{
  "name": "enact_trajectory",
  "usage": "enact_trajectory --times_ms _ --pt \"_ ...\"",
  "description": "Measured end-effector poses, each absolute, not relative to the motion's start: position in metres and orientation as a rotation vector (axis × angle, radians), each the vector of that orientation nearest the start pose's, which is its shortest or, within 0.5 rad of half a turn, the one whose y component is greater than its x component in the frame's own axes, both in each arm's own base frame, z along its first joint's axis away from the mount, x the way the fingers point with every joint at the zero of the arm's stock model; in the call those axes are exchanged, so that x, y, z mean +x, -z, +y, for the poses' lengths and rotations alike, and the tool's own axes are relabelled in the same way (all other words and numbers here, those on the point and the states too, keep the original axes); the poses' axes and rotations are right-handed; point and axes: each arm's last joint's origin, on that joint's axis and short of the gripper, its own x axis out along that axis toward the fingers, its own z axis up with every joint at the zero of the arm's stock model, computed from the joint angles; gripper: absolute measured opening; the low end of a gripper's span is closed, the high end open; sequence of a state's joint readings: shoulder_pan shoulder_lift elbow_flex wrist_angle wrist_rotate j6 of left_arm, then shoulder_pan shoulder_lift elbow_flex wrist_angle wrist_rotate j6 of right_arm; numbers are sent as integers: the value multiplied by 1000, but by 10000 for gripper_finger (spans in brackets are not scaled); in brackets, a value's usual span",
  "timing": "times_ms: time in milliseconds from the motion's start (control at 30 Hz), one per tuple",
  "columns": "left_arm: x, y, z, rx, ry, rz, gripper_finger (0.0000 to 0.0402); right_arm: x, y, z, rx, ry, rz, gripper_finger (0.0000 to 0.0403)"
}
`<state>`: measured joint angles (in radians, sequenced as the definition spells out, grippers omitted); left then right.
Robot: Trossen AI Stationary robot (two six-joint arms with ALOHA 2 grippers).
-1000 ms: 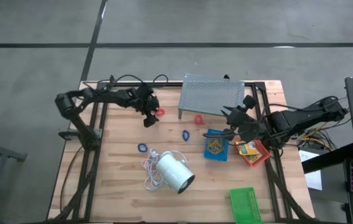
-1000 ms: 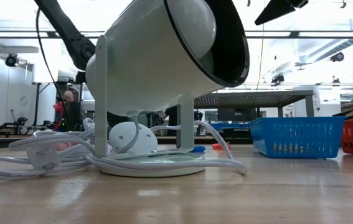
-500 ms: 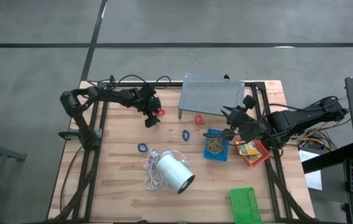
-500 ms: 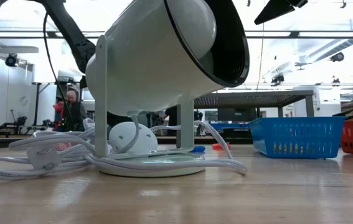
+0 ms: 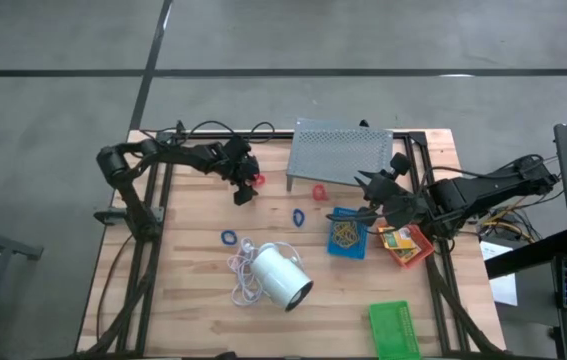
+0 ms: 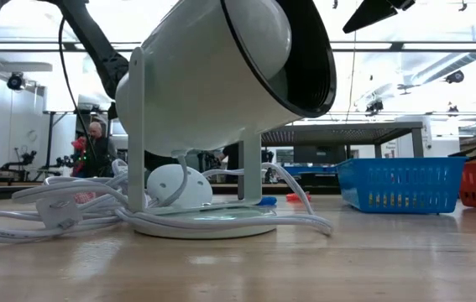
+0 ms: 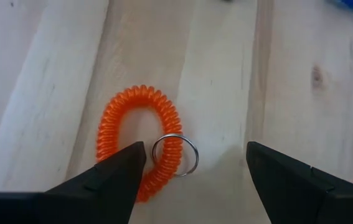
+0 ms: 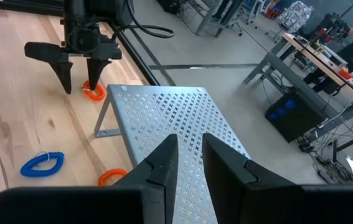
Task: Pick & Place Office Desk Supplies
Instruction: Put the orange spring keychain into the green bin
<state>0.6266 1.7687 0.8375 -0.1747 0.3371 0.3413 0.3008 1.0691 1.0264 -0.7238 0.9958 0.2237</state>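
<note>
The left pincer [image 7: 192, 163], lowered slightly since a moment ago, is being held spread around the red loop [image 7: 140, 139] beside the metal stand [image 5: 341, 153], ready for grasping.

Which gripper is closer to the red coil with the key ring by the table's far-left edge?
Left. The left gripper hangs open right over the red coil, fingers either side. The right gripper is across the table, above the blue tray.

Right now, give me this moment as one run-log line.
left hand: open, straddling red coil loop on table | right hand: nearly closed, holding nothing, above perforated stand | blue tray: rubber bands inside
</note>
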Motion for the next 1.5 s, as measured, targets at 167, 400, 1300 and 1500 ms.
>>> enact_trajectory --times_ms 167,400,1300,1500 --pt "255 -115 173 -190 -109 1011 274 199 -327 36 -264 720 542 64" --pt "256 -115 172 -180 -117 1020 210 199 -327 36 -264 720 542 63" --pt "254 -114 172 -192 -180 1050 22 199 -327 36 -263 721 541 59" --pt "256 -116 174 -212 -193 1045 21 199 -327 36 -263 721 541 61"
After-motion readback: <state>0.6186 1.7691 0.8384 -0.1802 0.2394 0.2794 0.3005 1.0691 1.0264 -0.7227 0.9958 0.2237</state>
